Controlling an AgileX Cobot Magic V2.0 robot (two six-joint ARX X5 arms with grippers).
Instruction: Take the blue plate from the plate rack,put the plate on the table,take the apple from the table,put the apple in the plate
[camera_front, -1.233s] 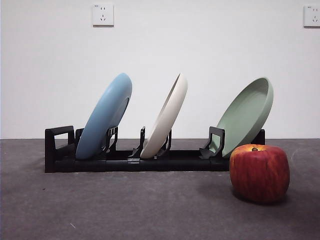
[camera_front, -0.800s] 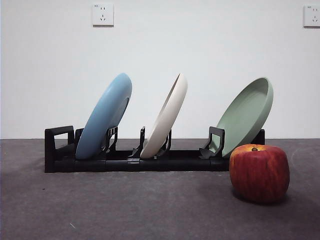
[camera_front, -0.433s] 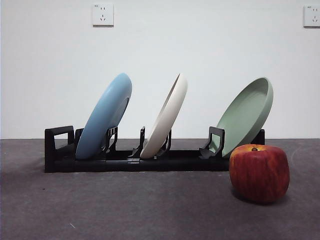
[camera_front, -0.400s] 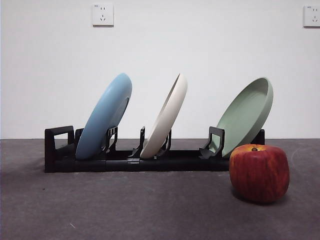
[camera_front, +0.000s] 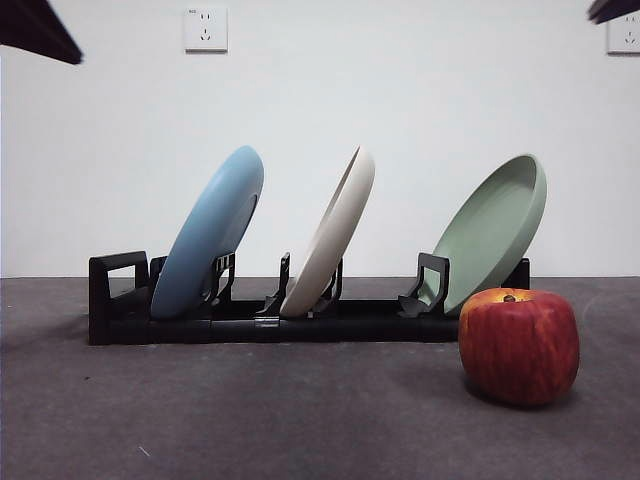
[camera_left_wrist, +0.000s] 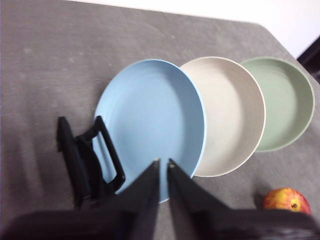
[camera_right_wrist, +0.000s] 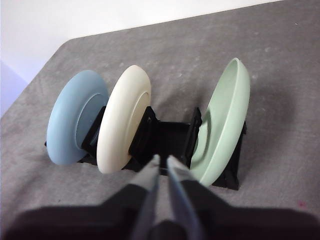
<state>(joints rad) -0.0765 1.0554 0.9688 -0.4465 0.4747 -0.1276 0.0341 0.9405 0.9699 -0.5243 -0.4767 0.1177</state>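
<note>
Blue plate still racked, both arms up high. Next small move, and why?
Probably lower the left hand toward the blue plate and open it on the way down. The plate leans in the end slot of the plate rack, the left wrist view looks down on it at a slant, and that hand's jaws are nearly closed, too narrow for the rim. The apple on the table comes later.

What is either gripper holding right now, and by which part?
Nothing. The left gripper and right gripper are both nearly shut on air, high above the plate rack.

Three plates (camera_front: 209, 232), one rack (camera_front: 120, 300), one apple (camera_front: 518, 345).
</note>
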